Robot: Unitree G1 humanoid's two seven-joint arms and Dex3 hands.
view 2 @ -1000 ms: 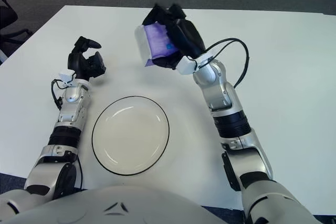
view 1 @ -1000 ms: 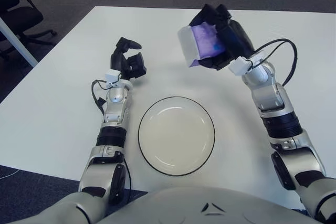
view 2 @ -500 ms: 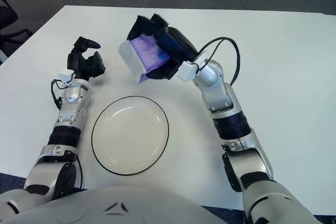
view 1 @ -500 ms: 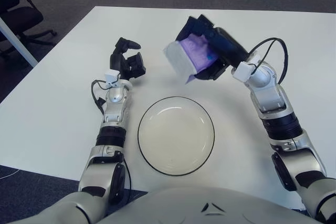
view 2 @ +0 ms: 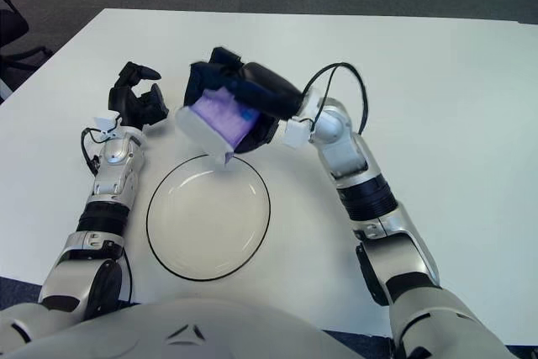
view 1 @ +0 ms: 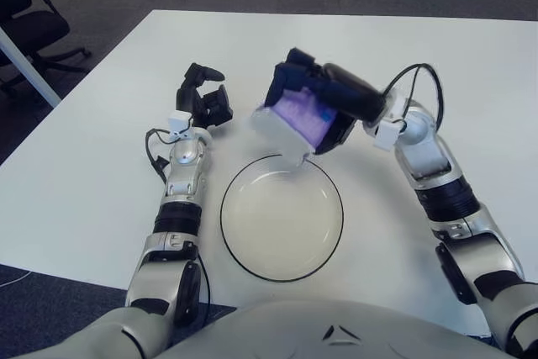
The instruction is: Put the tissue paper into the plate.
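Observation:
My right hand (view 1: 324, 107) is shut on a tissue pack (view 1: 290, 119), purple with a white end, and holds it tilted in the air over the far rim of the plate. The pack's lower white corner hangs just above the rim. The plate (view 1: 282, 245) is round, white with a dark rim, and sits on the table near me. It also shows in the right eye view (view 2: 210, 241). My left hand (view 1: 206, 102) is held above the table to the left of the plate, holding nothing, its fingers relaxed.
The white table (view 1: 84, 166) runs wide behind and to the sides of the plate. A black office chair (view 1: 25, 23) stands off the table at the far left. Cables loop from both wrists.
My right hand has carried the tissue pack leftward and down, from high over the table behind the plate to just above the plate's far rim. The left hand has not moved.

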